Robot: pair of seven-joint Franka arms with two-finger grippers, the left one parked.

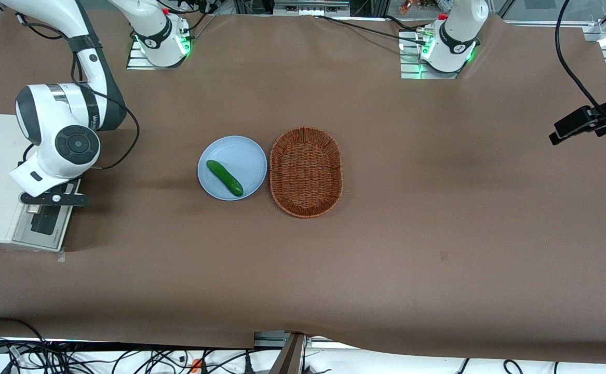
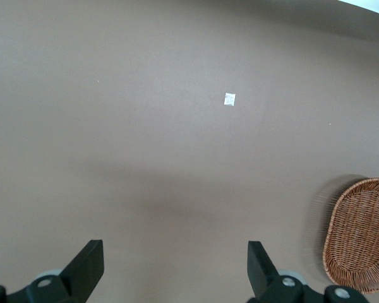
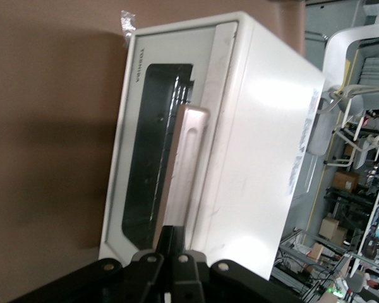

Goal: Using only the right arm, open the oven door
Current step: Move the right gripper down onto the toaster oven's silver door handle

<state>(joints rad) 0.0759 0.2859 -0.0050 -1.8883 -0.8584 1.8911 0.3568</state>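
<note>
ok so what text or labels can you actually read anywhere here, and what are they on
"TOSHIBA": on the white frame of the oven door, beside its dark window.
Lettering on the right arm: too small to read.
A printed strip on the oven's white top: blurred, unreadable.
The gripper at the door handle carries no text.

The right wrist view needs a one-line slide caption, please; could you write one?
Gripper poised at the silver handle of the closed oven door.
</note>
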